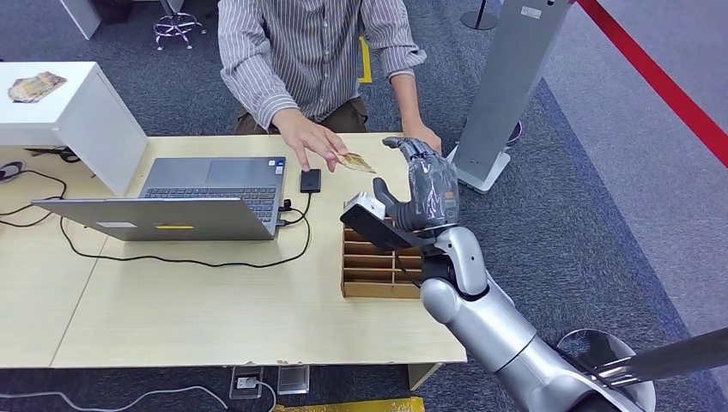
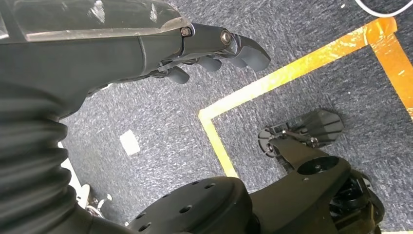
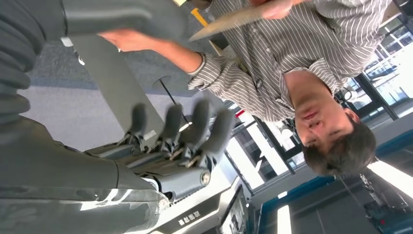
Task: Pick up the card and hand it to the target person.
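Desk (image 1: 215, 318): we saw a pale wooden top carrying a laptop (image 1: 206, 184) and a brown slotted card rack (image 1: 373, 270), with a person in a striped shirt (image 1: 300, 51) seated across it.
Right hand (image 1: 425, 184): we found it raised above the rack's far edge, fingers apart and holding nothing.
Left hand (image 2: 214, 48): we saw it hanging over the carpet, fingers loosely curled and not grasping anything.
Card (image 1: 355, 162): it sat pinched in the person's hand (image 1: 309, 137), just beyond and to the left of our right hand, apart from it.
Axis: its long side ran roughly from the person's fingertips toward our right hand.
Judgement: we took the handover as not yet made, since the person held the card.
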{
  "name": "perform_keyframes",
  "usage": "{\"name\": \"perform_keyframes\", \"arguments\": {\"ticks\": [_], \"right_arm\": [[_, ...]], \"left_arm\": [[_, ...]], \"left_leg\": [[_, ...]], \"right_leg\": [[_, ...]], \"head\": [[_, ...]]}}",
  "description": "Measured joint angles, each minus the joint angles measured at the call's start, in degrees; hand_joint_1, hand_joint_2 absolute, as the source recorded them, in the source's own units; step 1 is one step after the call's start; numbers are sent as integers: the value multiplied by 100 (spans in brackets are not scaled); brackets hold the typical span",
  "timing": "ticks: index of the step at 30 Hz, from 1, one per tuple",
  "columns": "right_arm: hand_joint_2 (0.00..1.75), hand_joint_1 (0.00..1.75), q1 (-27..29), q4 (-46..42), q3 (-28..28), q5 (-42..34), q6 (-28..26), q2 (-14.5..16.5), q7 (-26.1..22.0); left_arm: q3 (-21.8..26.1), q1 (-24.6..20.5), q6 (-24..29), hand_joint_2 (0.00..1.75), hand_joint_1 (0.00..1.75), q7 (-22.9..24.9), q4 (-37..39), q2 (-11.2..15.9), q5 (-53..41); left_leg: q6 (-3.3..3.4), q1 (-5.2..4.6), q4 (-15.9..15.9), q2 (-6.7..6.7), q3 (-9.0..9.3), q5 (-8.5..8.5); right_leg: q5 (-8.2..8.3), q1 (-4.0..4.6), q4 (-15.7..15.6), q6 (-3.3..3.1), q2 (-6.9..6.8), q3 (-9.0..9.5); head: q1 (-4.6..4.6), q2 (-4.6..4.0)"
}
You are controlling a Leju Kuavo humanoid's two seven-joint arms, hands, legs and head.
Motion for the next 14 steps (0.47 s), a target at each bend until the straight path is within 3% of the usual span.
{"name": "perform_keyframes", "arguments": {"ticks": [3,6,14], "right_arm": [[175,0,27,39,-4,-582,-43,26,-181],[175,0,123,11,-19,-1653,65,26,-493],[175,0,646,-487,-160,-4384,922,-115,-1165]], "left_arm": [[0,29,15,0,0,-15,0,0,66],[0,72,63,0,0,-32,0,0,138],[0,175,124,0,0,-57,0,17,230]], "left_leg": [[0,0,0,0,2,0],[0,0,0,0,4,0],[0,0,0,0,3,0]], "right_leg": [[0,0,0,0,0,1],[0,0,0,0,1,1],[0,0,-1,0,0,-2]], "head": [[-5,0],[-9,0],[-8,1]]}}
